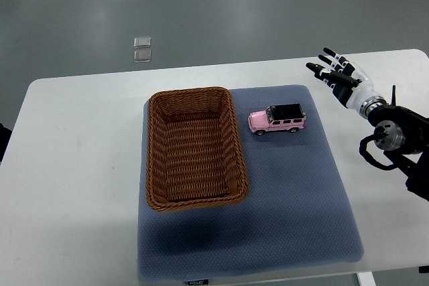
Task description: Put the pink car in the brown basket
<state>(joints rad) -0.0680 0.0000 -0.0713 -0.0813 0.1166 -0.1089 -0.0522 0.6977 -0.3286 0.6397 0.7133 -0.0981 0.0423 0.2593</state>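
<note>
A pink toy car with a black roof [277, 120] stands on its wheels on the blue mat [288, 199], just right of the brown wicker basket [157, 159]. The basket holds nothing. My right hand [330, 69] is over the white table to the upper right of the car, clear of it, with its fingers spread and holding nothing. The left arm shows only as a dark edge at the far left.
The white table [74, 165] carries the mat. Its right edge runs under my right arm [395, 138]. Two small clear squares [142, 49] lie on the grey floor beyond the table.
</note>
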